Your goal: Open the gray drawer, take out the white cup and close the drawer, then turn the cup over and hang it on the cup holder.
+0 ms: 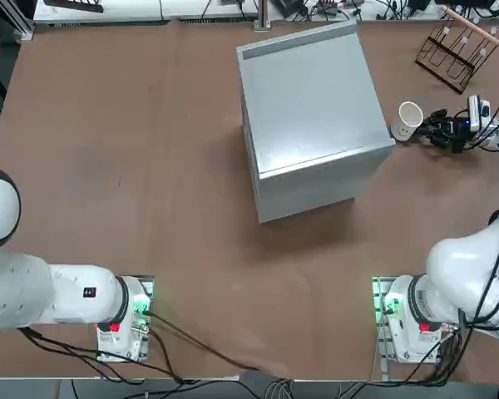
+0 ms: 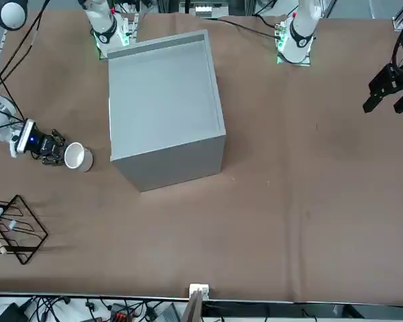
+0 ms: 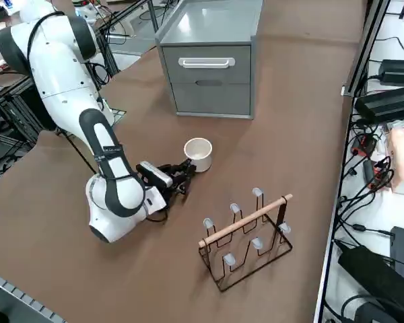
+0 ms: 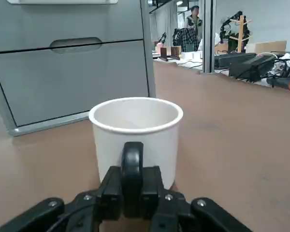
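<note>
**Cup out, drawer shut; flip and hang remain**

You have the small plain white cup (image 3: pixel 198 154) upright on the brown worktop (image 1: pixel 133 166), between the closed gray drawer (image 3: pixel 207 64) and the dark wire cup holder (image 3: pixel 246 245). Your right tool (image 3: pixel 186 169) is narrowed on the cup's handle. Turning and hanging remain. The wrist view shows the fingertips closed on that handle, so contact is confirmed.
</note>
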